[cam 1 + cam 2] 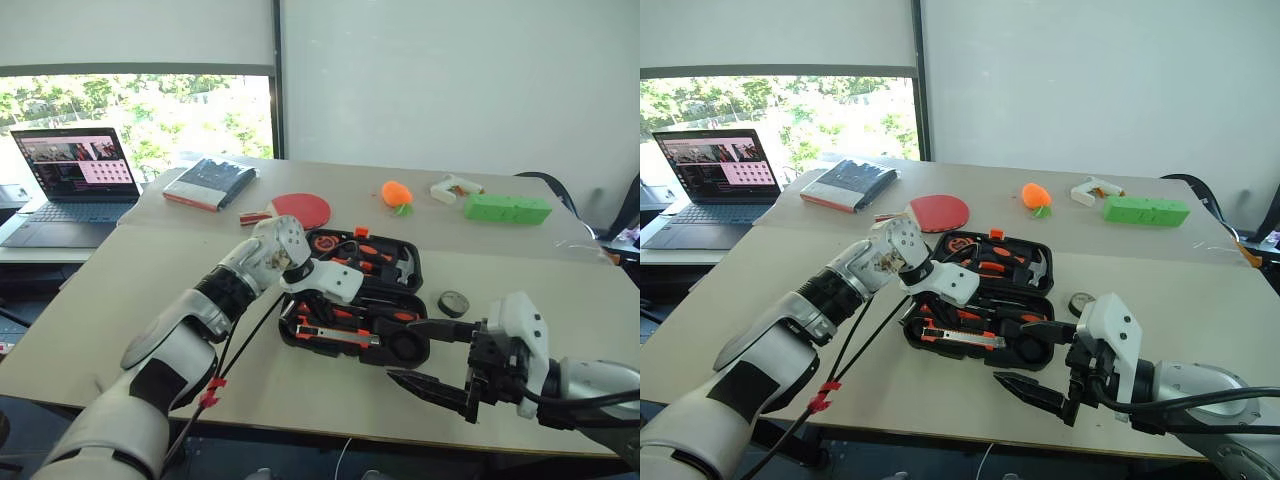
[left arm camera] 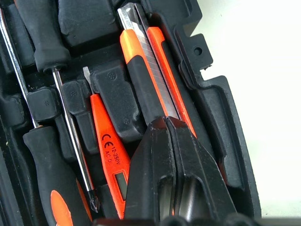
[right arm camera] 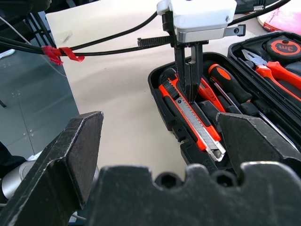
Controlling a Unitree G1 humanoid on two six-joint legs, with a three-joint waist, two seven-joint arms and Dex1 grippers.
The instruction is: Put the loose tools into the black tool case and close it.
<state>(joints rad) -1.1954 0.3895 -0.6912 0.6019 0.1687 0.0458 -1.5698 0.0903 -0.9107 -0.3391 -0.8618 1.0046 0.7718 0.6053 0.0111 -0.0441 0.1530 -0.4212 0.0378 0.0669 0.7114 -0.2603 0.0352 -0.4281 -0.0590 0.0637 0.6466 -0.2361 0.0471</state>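
1. Head views: the black tool case [image 1: 405,262] lies open on the table [image 1: 120,290], its trays already stocked with orange-and-black tools. The left gripper [image 3: 189,92] points steeply down into the near half. The small round black roll [image 1: 453,303] sits loose on the table just beside the case, so I judge it is not yet packed. The right gripper [image 1: 432,356] hovers near the case's front corner, roughly level, jaws spread wide and empty, probably waiting.

2. Left wrist view: the fingertips [image 2: 157,136] are pressed together on top of the utility knife [image 2: 141,66], seemingly pushing it into its slot rather than gripping it. The orange tester [image 2: 109,150] and a screwdriver [image 2: 42,42] lie in neighbouring slots.

3. Right wrist view: the closed left fingers stand upright on the knife.
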